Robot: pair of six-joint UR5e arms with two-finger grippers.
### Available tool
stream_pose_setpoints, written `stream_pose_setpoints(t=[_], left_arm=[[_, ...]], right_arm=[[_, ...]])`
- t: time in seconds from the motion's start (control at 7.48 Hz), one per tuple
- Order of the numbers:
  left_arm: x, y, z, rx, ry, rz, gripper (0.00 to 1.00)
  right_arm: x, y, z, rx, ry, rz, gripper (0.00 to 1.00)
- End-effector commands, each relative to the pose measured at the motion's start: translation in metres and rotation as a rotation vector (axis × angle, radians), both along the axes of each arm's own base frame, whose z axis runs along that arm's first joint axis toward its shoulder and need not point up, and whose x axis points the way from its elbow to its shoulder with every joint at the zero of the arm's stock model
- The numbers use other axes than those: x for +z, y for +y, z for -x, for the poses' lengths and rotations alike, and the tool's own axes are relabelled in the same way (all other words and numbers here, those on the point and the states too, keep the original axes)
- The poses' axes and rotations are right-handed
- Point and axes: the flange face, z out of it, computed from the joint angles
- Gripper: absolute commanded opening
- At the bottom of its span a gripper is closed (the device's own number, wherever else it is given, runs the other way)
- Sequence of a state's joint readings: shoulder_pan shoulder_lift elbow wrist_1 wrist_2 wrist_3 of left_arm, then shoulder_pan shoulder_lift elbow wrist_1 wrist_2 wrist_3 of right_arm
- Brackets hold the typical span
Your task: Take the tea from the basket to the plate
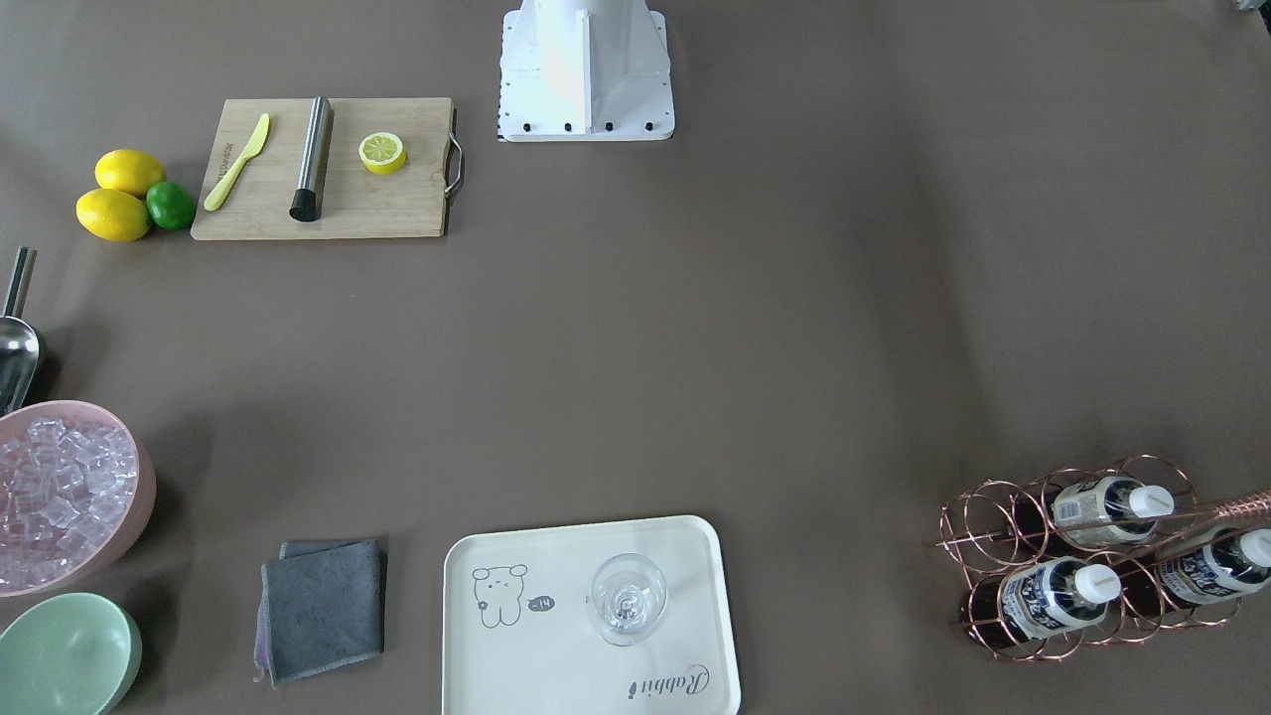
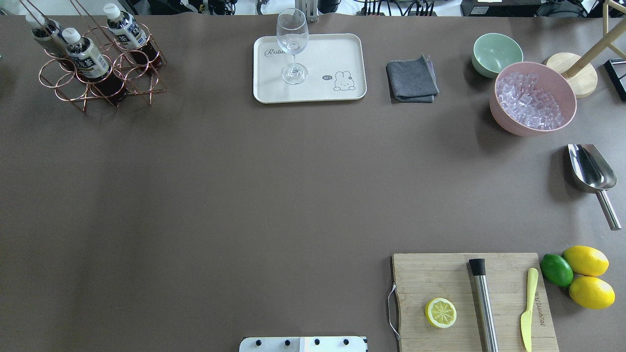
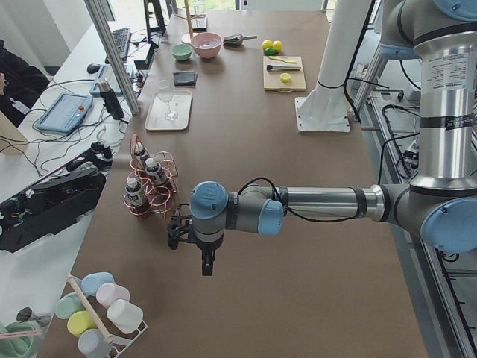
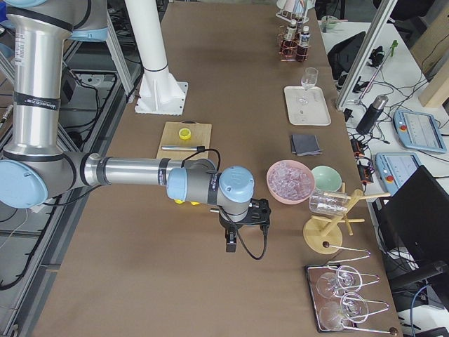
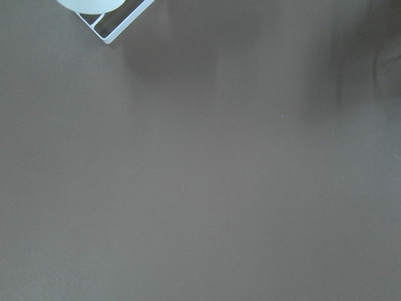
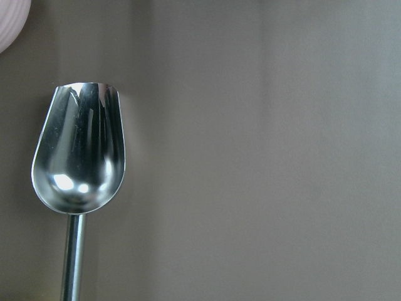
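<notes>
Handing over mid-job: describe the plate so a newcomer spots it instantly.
Along the far table edge in the overhead view, between the copper wire basket and the folded grey cloth, lies the plate. It is the only flat cream rectangle, bearing a wine glass; the bowls beyond are round.

Three capped tea bottles [image 2: 90,58] stand in the copper basket [image 2: 73,93], cream plate [image 2: 335,51] well apart.

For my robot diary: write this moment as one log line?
tea: three in basket | plate: only glass | left tool, right tool: open or shut unclear
</notes>
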State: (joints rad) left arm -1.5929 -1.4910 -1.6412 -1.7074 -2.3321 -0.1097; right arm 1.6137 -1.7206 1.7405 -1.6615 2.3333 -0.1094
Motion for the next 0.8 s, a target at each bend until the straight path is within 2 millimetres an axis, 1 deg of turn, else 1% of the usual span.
stream_pose_setpoints(t=[0.0,0.67], left_arm=[[-0.0009,-0.0012,-0.0032,0.007,0.001,-0.002,0.98],[-0.0002,0.0008,-0.0057,0.012,0.036,0.005,0.98]], right_arm=[[-0.0056,-0.0078,-0.0006,0.000,0.004,-0.014,1.00],[-0.0054,-0.0071,-0.0008,0.000,0.007,-0.013,1.00]])
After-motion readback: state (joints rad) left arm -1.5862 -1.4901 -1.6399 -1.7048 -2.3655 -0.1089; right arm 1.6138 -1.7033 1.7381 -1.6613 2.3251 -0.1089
